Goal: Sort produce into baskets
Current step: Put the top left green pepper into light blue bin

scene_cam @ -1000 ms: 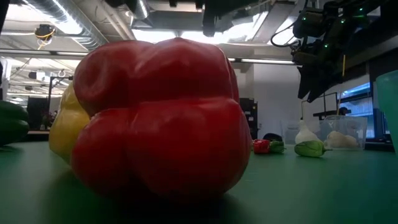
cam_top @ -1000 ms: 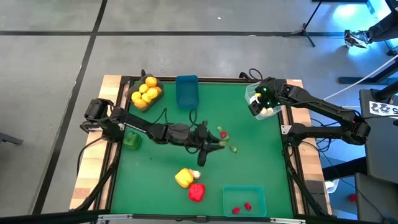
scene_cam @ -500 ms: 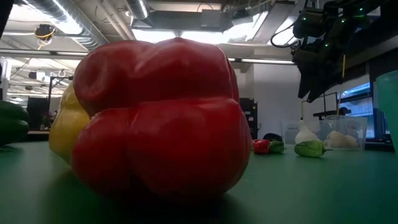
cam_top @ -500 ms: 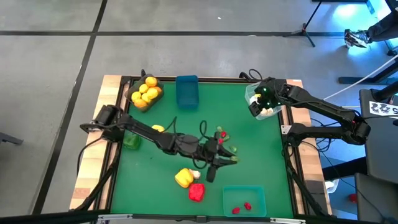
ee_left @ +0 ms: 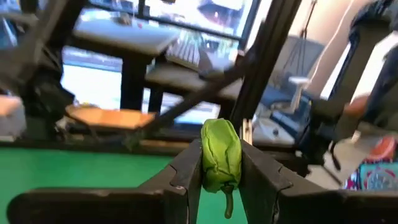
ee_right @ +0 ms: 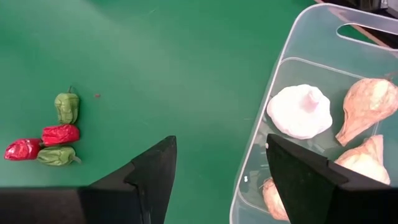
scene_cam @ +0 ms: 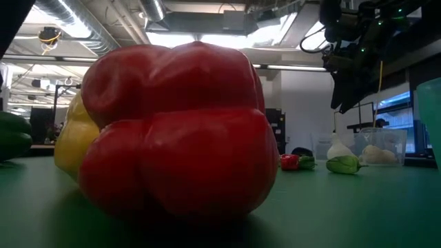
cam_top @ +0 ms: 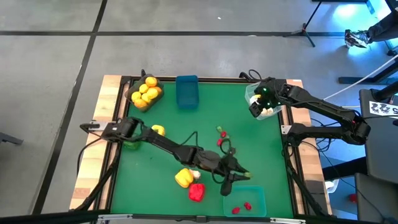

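Note:
My left gripper (cam_top: 242, 176) reaches across the table to just beyond the teal-green basket (cam_top: 256, 205), which holds two red bits. It is shut on a small green pepper bit (ee_left: 221, 155). My right gripper (cam_top: 260, 107) hangs open over the clear basket (ee_right: 323, 43), which holds white garlic pieces (ee_right: 300, 111). Red and green bits (ee_right: 57, 135) lie on the green mat at mid-table (cam_top: 221, 134). Yellow-orange fruits fill the dark grey basket (cam_top: 146, 93). The blue basket (cam_top: 186, 91) stands beside it. My left gripper pinches the green bit's two sides (ee_left: 207, 163) between its two fingers. The bit stands upright between the fingertips with its stem (ee_left: 229, 204) pointing down. It is lifted clear of the mat.
A yellow bell pepper (cam_top: 183, 178) and a red one (cam_top: 196, 191) lie near the front, close to my left arm. A green pepper (cam_top: 131, 141) and a yellow fruit (cam_top: 158, 130) lie at the left. The red pepper (scene_cam: 179, 131) fills the low view.
My left gripper has gone from the bits at mid-table toward the table's near edge and right, to the teal-green basket's far side, carrying the green bit.

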Tool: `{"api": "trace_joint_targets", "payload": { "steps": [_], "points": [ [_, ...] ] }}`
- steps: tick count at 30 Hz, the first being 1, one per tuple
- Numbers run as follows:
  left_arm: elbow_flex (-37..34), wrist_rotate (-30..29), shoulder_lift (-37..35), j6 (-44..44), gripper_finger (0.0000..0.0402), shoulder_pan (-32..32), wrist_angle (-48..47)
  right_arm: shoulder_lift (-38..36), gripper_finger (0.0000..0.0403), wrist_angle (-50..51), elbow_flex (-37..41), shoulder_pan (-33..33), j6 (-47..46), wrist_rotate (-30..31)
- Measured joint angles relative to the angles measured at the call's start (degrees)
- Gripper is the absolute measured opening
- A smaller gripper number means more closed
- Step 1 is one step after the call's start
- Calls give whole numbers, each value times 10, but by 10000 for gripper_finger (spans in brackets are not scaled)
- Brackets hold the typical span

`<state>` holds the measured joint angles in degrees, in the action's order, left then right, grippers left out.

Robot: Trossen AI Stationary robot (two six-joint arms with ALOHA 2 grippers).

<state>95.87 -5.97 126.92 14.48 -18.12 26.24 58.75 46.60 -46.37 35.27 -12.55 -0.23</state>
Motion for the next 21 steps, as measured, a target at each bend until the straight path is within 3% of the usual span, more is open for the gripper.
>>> {"api": "trace_joint_targets", "payload": {
  "steps": [6,15,21],
  "points": [
    [19,13,36,-18,86,-27,-42,0,243,-1,0,0,10,0],
    [19,29,36,-100,86,-70,-119,0,243,-3,0,0,13,0],
    [19,20,36,-76,86,-70,-154,0,243,-3,0,0,13,0]
  ]
}}
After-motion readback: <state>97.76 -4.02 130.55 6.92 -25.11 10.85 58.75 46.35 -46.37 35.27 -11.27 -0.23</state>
